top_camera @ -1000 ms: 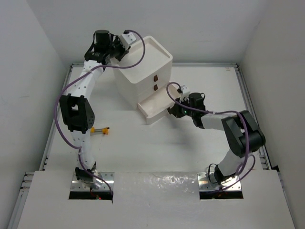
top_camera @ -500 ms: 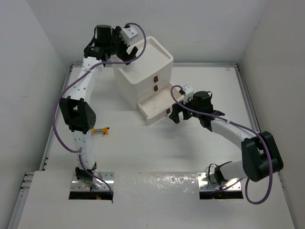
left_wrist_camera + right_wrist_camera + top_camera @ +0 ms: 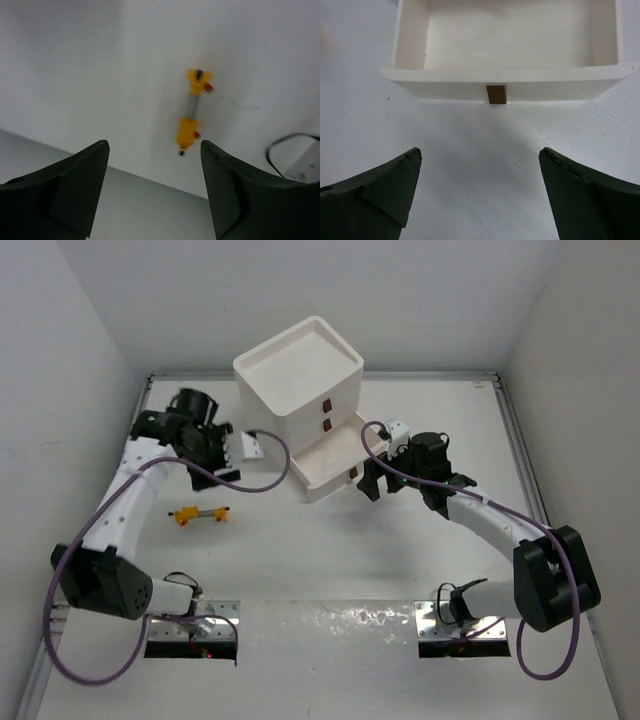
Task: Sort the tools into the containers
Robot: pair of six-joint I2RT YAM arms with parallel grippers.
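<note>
Yellow-orange screwdriver (image 3: 199, 513) on white table (image 3: 330, 560)

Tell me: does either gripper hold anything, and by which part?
Nothing is held. The left gripper is open, apart from the yellow tool; the right gripper open before the drawer handle.

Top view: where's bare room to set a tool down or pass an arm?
Free: table centre, between yellow screwdriver and right arm; far-right corner beside the drawer unit; the open bottom drawer itself. Crowded: drawer front, where the right arm's jaws hover open; left of the unit, under the left arm.
</note>
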